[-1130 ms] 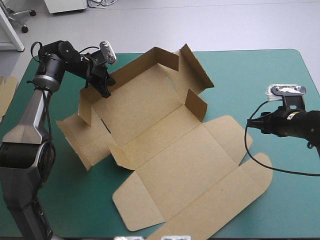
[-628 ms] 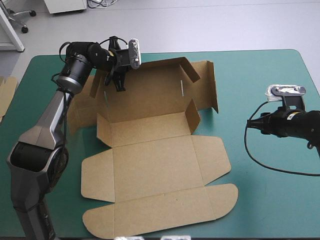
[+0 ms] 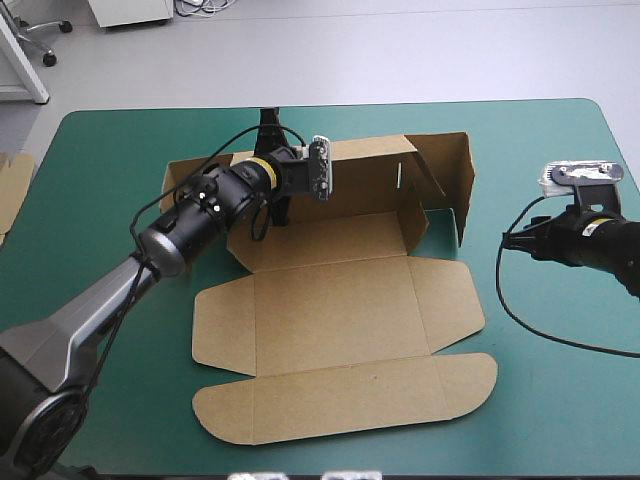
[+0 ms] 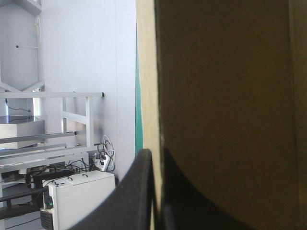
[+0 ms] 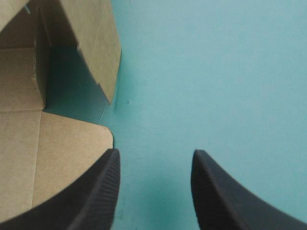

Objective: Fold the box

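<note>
**A:** Lying where, exactly, was the box (image 3: 340,310)?

**B:** Around the middle of the teal-green desk (image 3: 560,420). Most of the brown sheet lay flat, its broad panels reaching toward the near edge, and the nearest panel had rounded corners. The long far wall (image 3: 370,175) stood upright, with a side flap (image 3: 463,180) raised at its right end.

**A:** And the left hand (image 4: 156,151)?

**B:** It was all but closed on that far wall, toward the wall's left part, with the board's edge pinched in it.

**A:** What about the right hand (image 5: 154,155)?

**B:** It was spread apart and held nothing, over bare desk just beside the box's right side, clear of the board.

**A:** Was there anything else?

**B:** More brown board (image 3: 12,185) showed at the desk's left edge.
</note>
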